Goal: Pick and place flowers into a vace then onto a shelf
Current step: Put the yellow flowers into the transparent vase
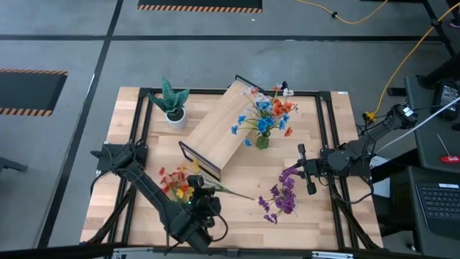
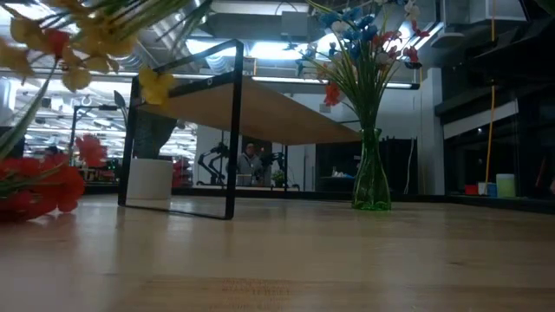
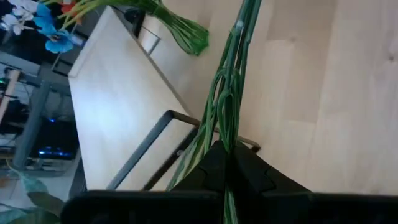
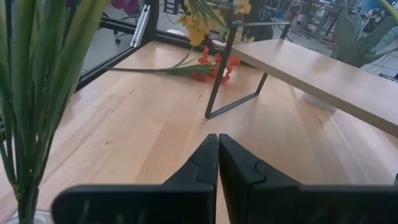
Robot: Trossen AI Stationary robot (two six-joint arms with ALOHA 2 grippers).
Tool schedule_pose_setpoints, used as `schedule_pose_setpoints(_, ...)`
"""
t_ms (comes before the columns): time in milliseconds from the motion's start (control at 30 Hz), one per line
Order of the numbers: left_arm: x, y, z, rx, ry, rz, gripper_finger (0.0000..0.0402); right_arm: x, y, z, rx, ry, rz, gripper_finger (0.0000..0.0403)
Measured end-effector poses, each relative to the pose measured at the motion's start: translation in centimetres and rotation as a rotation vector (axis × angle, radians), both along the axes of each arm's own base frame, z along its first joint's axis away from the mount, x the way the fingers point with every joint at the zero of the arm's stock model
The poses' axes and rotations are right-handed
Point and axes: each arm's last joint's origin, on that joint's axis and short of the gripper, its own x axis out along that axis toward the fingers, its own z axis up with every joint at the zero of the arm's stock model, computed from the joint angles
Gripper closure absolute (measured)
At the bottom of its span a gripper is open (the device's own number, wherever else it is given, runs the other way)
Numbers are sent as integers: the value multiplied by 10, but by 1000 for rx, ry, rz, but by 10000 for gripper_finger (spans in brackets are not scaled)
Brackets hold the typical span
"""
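Note:
My left gripper (image 3: 227, 163) hovers over the table's near left (image 1: 207, 193), shut on a bundle of thin green flower stems. That bunch's yellow blossoms (image 2: 82, 39) hang in the air. Red blossoms (image 2: 35, 186) sit at table level beside them (image 1: 169, 177). The green vase (image 1: 263, 141) stands on the table against the shelf's right side and holds blue, orange and white flowers (image 2: 368, 39). The light-wood shelf (image 1: 224, 128) stands aslant on its black legs. My right gripper (image 4: 217, 155) waits shut at the right (image 1: 298, 170), holding nothing. My left gripper pinches several green stems (image 3: 227, 127) together between its two fingers. It comes slanting down from the table's near side. The bare stems run on ahead past the fingertips (image 3: 245, 25). The yellow blossoms are lifted clear of the table.
A purple bunch stands in a clear vase just near of my right gripper. A spiky green plant in a white pot (image 1: 175, 114) stands far left of the shelf. Bare wood lies along the near edge (image 1: 244, 230).

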Motion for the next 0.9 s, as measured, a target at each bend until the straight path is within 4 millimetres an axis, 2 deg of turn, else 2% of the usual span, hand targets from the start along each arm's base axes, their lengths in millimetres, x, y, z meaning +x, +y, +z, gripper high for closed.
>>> schedule_pose_setpoints(367, 2, -1, 15, 164, -110, -61, 398, 0, 0, 0, 3, 0, -1, 386)
schedule_pose_setpoints(500, 2, -1, 18, 168, -124, -60, 398, 0, 0, 0, 4, -2, -1, 386)
schedule_pose_setpoints(700, 7, 4, 27, 257, -46, -137, 398, 1, 1, 4, 34, -37, -1, 386)
schedule_pose_setpoints(900, 14, 13, 43, 381, 8, -196, 398, 1, 1, 11, 194, -77, -4, 386)
